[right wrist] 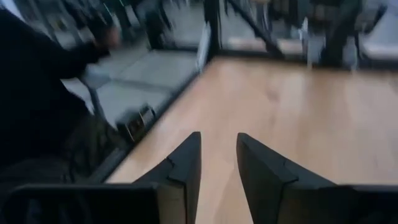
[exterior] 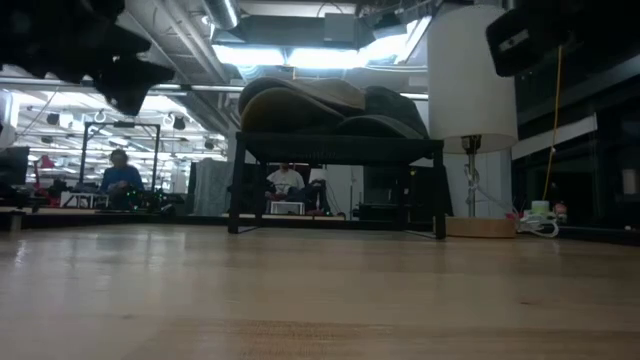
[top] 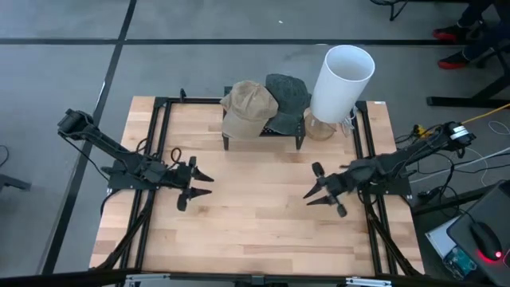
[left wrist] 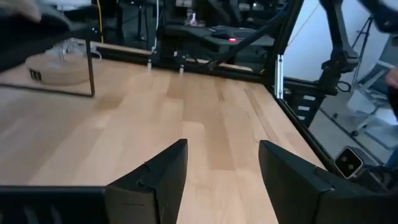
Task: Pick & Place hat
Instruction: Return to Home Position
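Observation:
Two hats lie side by side on a small black rack (top: 263, 131) at the table's far middle: a tan one (top: 249, 105) on the left and a dark grey-green one (top: 288, 97) on the right. In the low view the tan hat (exterior: 295, 103) and the dark hat (exterior: 392, 112) rest on the rack's top (exterior: 340, 143). My left gripper (top: 199, 184) hovers open over the table's left middle, fingers pointing right (left wrist: 219, 163). My right gripper (top: 312, 191) hovers open over the right middle, pointing left (right wrist: 219, 155). Neither is near the hats.
A white lamp shade (top: 343, 82) on a round wooden base (top: 319, 127) stands right of the rack, with a white cable beside it. Black frame rails (top: 155, 159) run along both table sides. Bare wood (top: 255, 215) lies between the grippers and toward the near edge.

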You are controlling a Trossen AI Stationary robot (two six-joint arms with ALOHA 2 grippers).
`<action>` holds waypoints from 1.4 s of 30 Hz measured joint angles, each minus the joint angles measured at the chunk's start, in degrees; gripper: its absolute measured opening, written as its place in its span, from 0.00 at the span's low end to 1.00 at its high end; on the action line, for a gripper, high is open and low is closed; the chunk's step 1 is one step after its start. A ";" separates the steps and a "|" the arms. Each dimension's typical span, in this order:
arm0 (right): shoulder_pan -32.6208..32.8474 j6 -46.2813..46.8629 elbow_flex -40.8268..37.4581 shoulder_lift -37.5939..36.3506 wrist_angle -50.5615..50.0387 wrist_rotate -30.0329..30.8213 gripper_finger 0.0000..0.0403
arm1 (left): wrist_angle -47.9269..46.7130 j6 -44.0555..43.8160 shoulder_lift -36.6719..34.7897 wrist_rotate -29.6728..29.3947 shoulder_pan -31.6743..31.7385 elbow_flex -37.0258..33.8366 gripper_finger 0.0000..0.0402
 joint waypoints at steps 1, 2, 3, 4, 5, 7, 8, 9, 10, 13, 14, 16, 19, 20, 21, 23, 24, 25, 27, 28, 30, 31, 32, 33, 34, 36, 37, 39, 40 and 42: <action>-0.53 -0.07 -1.89 -2.06 2.47 -1.21 0.26 | 0.81 -0.56 -0.20 0.13 0.00 -0.89 0.48; -1.12 -0.02 -3.68 -4.20 4.24 -2.37 0.26 | 1.30 -1.04 -0.26 0.12 0.00 -1.53 0.48; -1.69 0.17 -5.43 -6.33 5.73 -3.27 0.26 | 1.74 -1.60 -0.22 0.15 0.00 -1.91 0.48; -2.16 0.43 -6.94 -8.16 7.02 -3.59 0.26 | 2.22 -1.94 -0.22 0.15 0.00 -2.21 0.48; -2.50 0.84 -8.28 -9.89 8.23 -3.64 0.26 | 2.93 -2.03 -0.22 0.17 0.00 -2.48 0.48; -3.10 1.73 -10.51 -12.99 9.83 -3.61 0.26 | 3.81 -2.06 -0.24 0.28 0.00 -2.89 0.48; -3.32 2.00 -11.25 -14.15 10.66 -3.63 0.26 | 4.04 -1.86 -0.24 0.34 0.00 -3.05 0.48; -3.52 2.08 -11.79 -15.17 11.22 -3.85 0.26 | 4.31 -1.72 -0.24 0.61 0.00 -3.21 0.47; -3.73 1.96 -12.35 -16.12 11.38 -4.69 0.26 | 4.69 -1.72 -0.24 0.70 0.00 -3.44 0.47; -4.48 0.53 -14.13 -18.36 11.59 -9.33 0.26 | 7.67 -1.72 -0.24 1.07 0.00 -4.99 0.47; -4.81 0.45 -14.70 -19.02 11.71 -10.73 0.26 | 8.96 -1.72 -0.23 1.16 0.00 -5.60 0.47; -5.42 0.35 -15.93 -20.15 13.67 -12.18 0.26 | 11.50 -1.70 -0.24 1.52 0.00 -6.70 0.48; -6.27 0.12 -18.79 -21.80 18.02 -12.48 0.26 | 14.84 -1.25 -0.21 1.82 0.02 -8.48 0.48; -6.66 0.10 -19.82 -22.23 19.29 -12.52 0.26 | 14.88 -1.22 -0.22 1.97 0.04 -8.48 0.48; -7.10 0.10 -20.92 -22.58 20.73 -12.56 0.26 | 14.99 -1.20 -0.22 1.98 0.04 -8.48 0.48; -7.93 -0.03 -23.40 -23.19 24.16 -12.62 0.26 | 14.97 -1.02 -0.22 1.98 0.04 -8.48 0.48; -8.41 -0.12 -23.26 -23.42 23.35 -12.51 0.26 | 14.82 -0.80 -0.22 1.98 0.04 -8.48 0.47; -8.74 0.01 -23.15 -23.48 22.96 -12.62 0.26 | 14.67 -0.74 -0.22 1.98 0.04 -8.48 0.47; -9.19 -0.40 -23.21 -23.49 22.60 -12.71 0.26 | 14.59 -0.66 -0.22 1.98 0.12 -8.48 0.47; -9.33 -1.02 -23.21 -23.49 22.36 -13.31 0.26 | 14.32 -0.66 -0.22 2.13 0.29 -8.48 0.48; -9.79 -2.19 -23.21 -23.49 21.78 -15.41 0.26 | 14.21 -0.65 -0.22 2.63 1.07 -8.48 0.48; -10.09 -2.40 -23.21 -23.49 21.70 -16.47 0.26 | 14.22 -0.56 -0.22 3.08 1.67 -8.48 0.48; -10.52 -2.62 -23.21 -23.50 21.60 -17.46 0.26 | 14.20 -0.23 -0.25 3.78 2.40 -8.48 0.48; -11.01 -2.70 -23.21 -23.65 21.27 -18.26 0.26 | 14.06 0.10 -0.47 4.42 3.34 -8.48 0.48; -11.61 -2.72 -23.21 -23.88 20.70 -18.72 0.26 | 13.86 0.34 -0.81 5.17 4.40 -8.48 0.48; -12.92 -2.60 -23.21 -24.59 18.87 -19.89 0.26 | 12.79 0.69 -1.70 7.05 6.90 -8.48 0.48; -13.59 -2.42 -23.21 -25.02 18.09 -20.69 0.26 | 12.16 0.71 -2.36 8.31 8.37 -8.48 0.47; -14.89 -2.35 -23.21 -26.04 16.78 -22.79 0.26 | 11.04 0.85 -3.77 11.09 11.32 -8.48 0.47; -15.51 -2.34 -23.21 -26.60 16.20 -23.75 0.26 | 10.08 0.95 -4.53 12.48 12.82 -8.48 0.47; -16.76 -2.33 -23.21 -27.77 15.28 -24.86 0.26 | 8.48 1.29 -6.06 14.60 15.77 -8.48 0.48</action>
